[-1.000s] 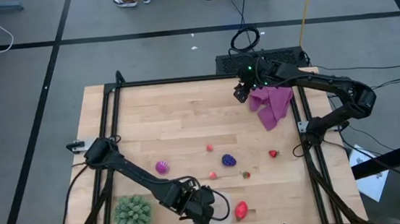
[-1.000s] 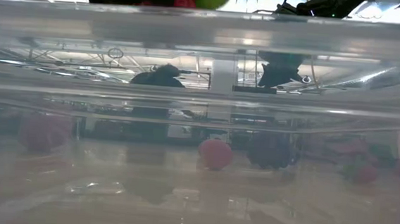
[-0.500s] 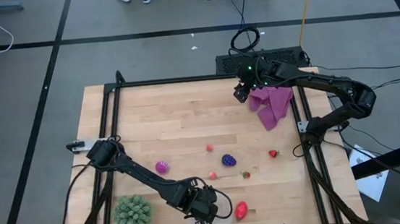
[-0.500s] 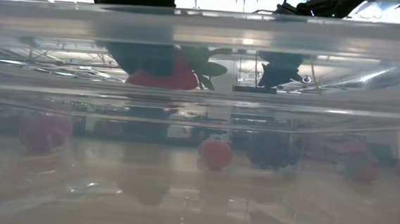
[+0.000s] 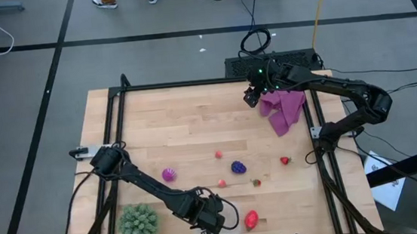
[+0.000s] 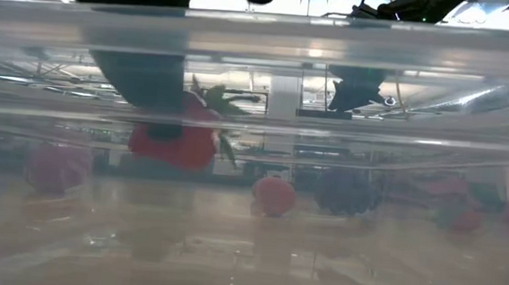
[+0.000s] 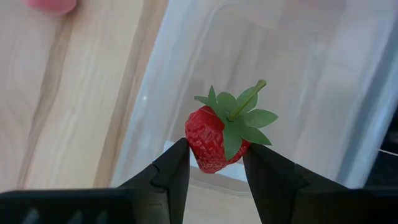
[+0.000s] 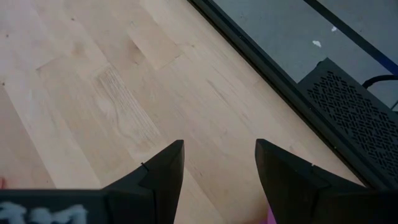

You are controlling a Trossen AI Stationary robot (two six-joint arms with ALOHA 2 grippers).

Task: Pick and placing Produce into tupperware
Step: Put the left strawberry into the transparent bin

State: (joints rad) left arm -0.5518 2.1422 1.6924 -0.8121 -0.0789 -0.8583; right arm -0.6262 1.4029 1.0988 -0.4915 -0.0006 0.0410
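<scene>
Strawberry (image 7: 217,137) (stem up) pinched by left gripper (image 7: 214,168) over tupperware (image 7: 298,74).

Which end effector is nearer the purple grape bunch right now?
Left. The left end effector sits at the table's near edge, just short of the grape bunch; the right end effector hovers at the far edge by the purple cloth.

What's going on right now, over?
Left gripper shut on a strawberry, over the clear tupperware. Right gripper open, empty, at the far edge by the purple cloth. Nothing blocking.
</scene>
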